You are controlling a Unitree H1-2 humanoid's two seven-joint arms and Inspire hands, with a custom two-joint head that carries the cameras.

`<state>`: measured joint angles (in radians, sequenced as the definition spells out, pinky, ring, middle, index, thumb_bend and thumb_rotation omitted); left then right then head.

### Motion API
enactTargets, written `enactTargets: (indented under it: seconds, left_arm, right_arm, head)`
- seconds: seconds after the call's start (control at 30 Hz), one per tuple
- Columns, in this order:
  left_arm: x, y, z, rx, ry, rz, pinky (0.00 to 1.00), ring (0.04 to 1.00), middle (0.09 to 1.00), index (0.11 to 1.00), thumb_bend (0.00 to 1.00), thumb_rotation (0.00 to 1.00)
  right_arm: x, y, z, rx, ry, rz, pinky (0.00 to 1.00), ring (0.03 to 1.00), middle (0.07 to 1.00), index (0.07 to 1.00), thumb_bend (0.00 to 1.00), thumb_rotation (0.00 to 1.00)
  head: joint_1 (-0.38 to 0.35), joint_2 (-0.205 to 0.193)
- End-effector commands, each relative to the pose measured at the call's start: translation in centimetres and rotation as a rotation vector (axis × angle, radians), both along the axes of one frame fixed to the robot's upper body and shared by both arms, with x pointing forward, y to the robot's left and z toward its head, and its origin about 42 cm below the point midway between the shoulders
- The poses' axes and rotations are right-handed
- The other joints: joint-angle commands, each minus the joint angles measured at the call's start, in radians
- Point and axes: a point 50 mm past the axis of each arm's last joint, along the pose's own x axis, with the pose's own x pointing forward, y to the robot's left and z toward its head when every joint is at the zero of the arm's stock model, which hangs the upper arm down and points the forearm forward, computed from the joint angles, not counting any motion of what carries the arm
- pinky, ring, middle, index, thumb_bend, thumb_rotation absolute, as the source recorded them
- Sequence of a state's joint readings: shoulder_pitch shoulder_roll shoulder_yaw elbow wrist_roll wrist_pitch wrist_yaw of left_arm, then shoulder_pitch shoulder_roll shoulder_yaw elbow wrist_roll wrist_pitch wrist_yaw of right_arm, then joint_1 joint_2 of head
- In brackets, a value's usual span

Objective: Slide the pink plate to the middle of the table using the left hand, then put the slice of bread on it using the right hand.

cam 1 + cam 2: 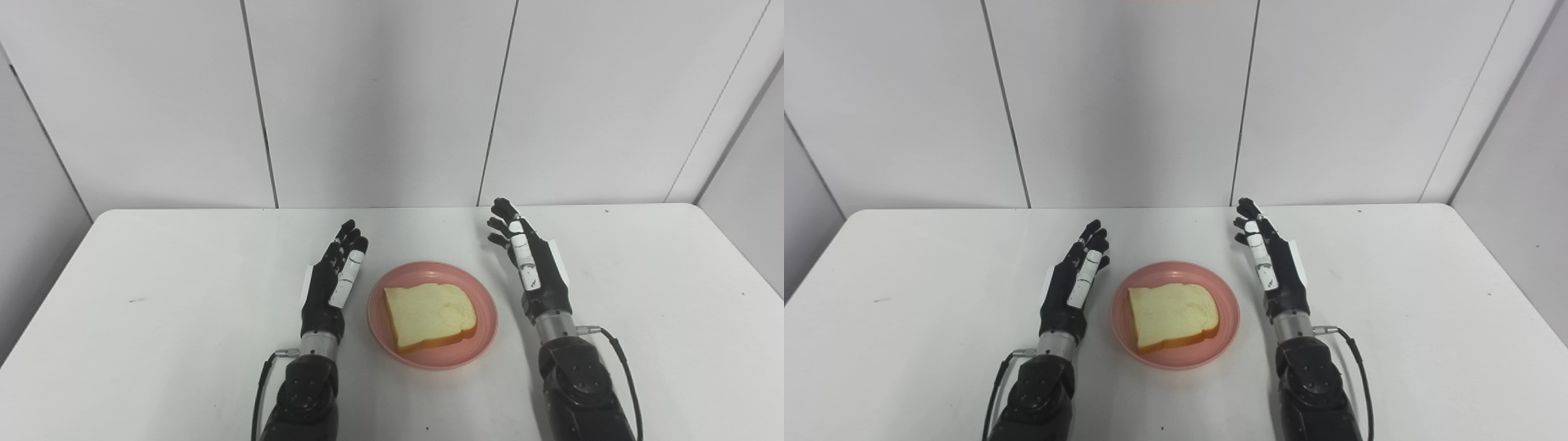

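At the bottom of the frame two black forearms rise from the lower edge, one on either side of the pink plate (432,315). The plate sits in the lower middle of the frame on the white counter (153,294), round and shallow with a raised rim. The slice of bread (430,315) lies flat on it, pale yellow crumb with a golden-brown crust along its lower edge, covering most of the dish. The left hand (334,283) is just left of the plate, fingers stretched out and holding nothing. The right hand (531,264) is just right of the plate, fingers likewise extended and loosely apart, empty.
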<state>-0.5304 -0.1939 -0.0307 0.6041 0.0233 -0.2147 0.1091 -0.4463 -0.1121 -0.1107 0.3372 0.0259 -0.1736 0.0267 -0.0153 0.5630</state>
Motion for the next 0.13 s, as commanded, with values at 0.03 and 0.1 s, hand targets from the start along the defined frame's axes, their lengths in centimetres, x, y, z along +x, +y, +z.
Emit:
enactTargets:
  seconds: [0.03, 0.1]
  left_arm:
    - [0.97, -0.74, 2.95, -0.003, -0.079, -0.002, 0.90, 0.911, 0.914, 0.880, 0.88, 0.77]
    - [1.02, -0.66, 3.09, 0.001, -0.077, -0.001, 0.90, 0.910, 0.915, 0.883, 0.87, 0.77]
  right_arm:
    - [0.59, 0.12, 1.83, -0.005, -0.050, -0.002, 0.85, 0.863, 0.884, 0.861, 0.83, 1.00]
    - [0.57, 0.08, 1.85, -0.028, -0.046, -0.008, 0.85, 0.863, 0.885, 0.861, 0.83, 1.00]
  head:
    - [0.002, 0.000]
    - [0.002, 0.000]
